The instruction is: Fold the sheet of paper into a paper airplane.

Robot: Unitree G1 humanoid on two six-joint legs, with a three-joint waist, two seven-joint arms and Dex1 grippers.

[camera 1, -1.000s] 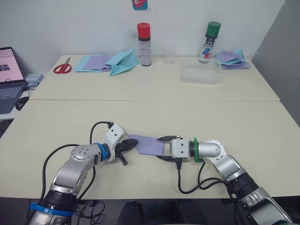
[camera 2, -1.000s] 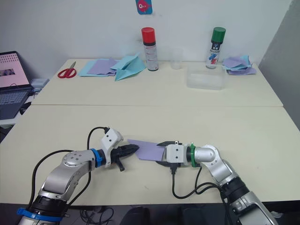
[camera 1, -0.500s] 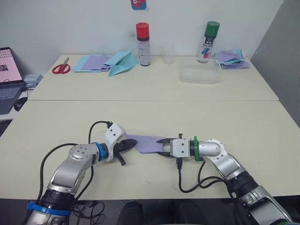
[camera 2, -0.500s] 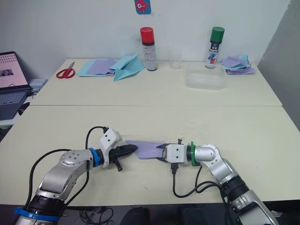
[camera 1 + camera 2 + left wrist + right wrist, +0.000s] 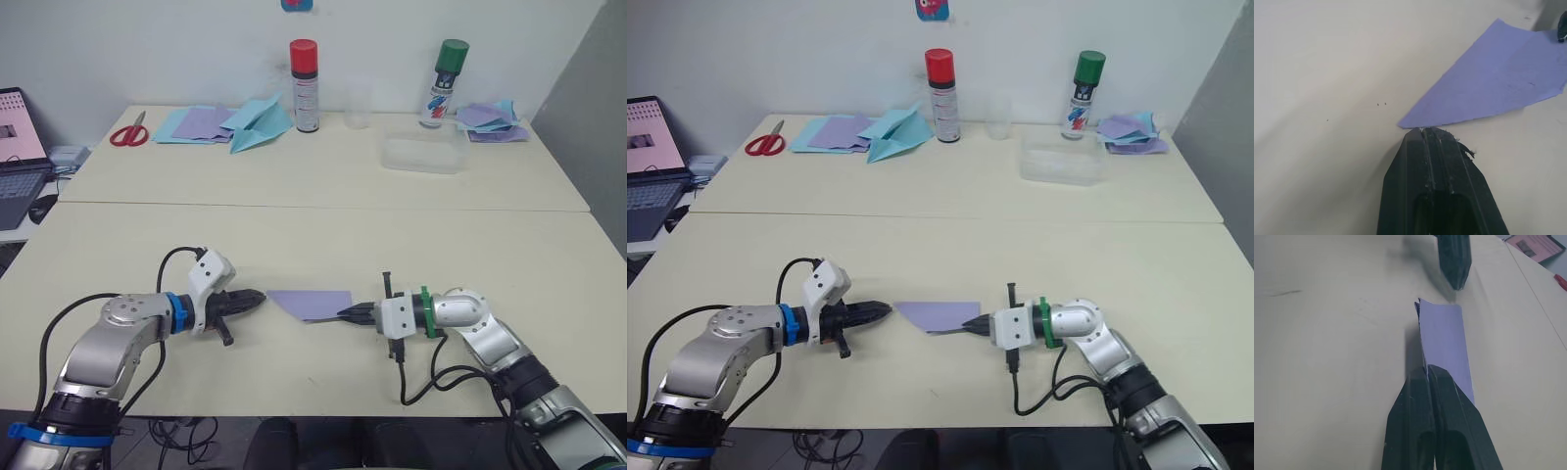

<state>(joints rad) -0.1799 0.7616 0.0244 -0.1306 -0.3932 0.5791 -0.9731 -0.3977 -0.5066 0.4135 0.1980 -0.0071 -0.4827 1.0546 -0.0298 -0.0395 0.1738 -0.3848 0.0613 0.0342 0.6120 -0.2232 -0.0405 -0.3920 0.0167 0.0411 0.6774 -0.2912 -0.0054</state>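
Paper, folded to a lavender pointed shape (image 5: pixel 313 304), lies with its near edge raised off the near table (image 5: pixel 323 245), between our two grippers. To do this step well, we judge we should pin the rear edge steadily with the right gripper (image 5: pixel 351 314) while the left gripper (image 5: pixel 257 296) works the nose, pressing the crease flat rather than dragging the sheet.

Our left fingers are closed together, empty, their tip just touching the pointed corner, as the left wrist view shows (image 5: pixel 1422 129). Our right fingers are pressed together at the rear corner; the paper's edge meets their tip, and we cannot tell whether it is pinched or merely pressed.

Both forearms reach low and nearly level across the table, pointing inward at each other.
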